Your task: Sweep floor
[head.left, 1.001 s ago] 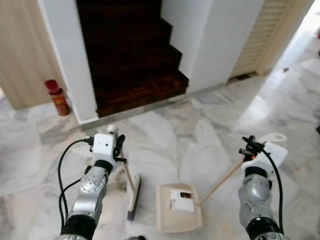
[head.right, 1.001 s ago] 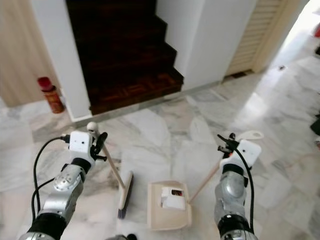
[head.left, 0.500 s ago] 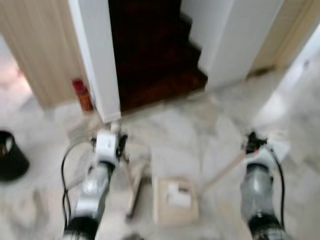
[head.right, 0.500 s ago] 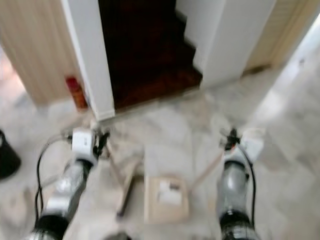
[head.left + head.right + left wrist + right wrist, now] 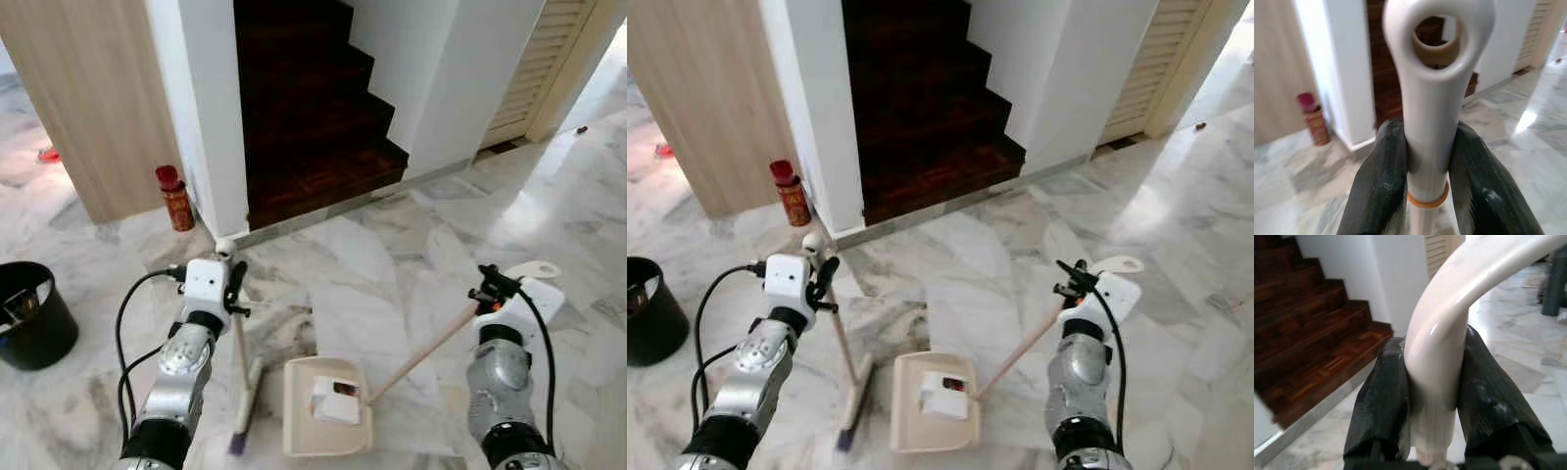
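**Broom and dustpan held at the foot of the stairs**

The left gripper was clamped on the broom near its looped handle end, the head resting on the marble floor just beside the dustpan. The right gripper was clamped on the dustpan's handle. Keeping the pan's lip flat while drawing short strokes toward it would likely serve best. The scraps in the pan were too small to identify; loose dirt on the veined marble was hard to make out.
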Robot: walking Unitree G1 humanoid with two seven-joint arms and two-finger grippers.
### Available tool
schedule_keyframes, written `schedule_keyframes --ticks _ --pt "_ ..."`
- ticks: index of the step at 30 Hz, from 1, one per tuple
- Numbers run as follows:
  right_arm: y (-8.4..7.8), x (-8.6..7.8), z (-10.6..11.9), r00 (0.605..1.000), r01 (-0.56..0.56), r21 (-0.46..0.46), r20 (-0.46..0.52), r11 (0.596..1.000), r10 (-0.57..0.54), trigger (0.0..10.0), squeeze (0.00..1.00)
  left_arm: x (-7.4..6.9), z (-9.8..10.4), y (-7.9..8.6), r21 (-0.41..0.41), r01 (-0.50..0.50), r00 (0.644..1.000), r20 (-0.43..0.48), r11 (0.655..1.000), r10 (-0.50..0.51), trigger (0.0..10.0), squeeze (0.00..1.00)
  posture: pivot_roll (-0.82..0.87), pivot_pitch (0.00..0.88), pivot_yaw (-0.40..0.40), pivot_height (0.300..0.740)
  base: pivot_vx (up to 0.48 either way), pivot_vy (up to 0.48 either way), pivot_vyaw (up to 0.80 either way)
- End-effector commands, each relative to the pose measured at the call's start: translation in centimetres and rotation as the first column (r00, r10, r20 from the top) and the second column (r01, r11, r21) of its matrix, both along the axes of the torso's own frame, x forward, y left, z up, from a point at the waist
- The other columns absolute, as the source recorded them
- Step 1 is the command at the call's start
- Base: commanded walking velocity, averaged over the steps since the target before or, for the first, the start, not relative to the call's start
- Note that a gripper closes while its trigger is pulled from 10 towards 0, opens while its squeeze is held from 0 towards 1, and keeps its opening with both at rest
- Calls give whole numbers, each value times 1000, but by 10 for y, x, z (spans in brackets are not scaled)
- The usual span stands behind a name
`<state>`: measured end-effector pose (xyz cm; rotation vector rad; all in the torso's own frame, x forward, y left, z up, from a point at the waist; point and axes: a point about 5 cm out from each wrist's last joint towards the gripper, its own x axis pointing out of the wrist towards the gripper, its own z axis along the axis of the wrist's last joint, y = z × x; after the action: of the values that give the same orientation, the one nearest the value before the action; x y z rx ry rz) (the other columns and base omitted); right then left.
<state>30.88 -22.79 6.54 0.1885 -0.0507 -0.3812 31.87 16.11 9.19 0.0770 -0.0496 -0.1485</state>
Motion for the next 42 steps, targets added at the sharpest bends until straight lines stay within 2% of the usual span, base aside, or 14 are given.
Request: schedule_keyframes --ticks 1,22,42 --pt "-2 5 10 999 12 10 49 1000 -12 10000 0 4 11 -1 7 6 999 44 1000 -7 10000 0 226 11 -86 740 0 311 0" --pt "-6 4 10 999 14 1 45 1000 -14 10000 0 5 12 1 0 -3 999 38 1000 3 10000 0 217 38 -90 740 0 313 0" --pt "-1 4 8 999 8 13 36 1000 -9 10000 0 6 14 5 12 -1 999 34 1000 0 10000 0 223 56 -71 740 0 313 0"
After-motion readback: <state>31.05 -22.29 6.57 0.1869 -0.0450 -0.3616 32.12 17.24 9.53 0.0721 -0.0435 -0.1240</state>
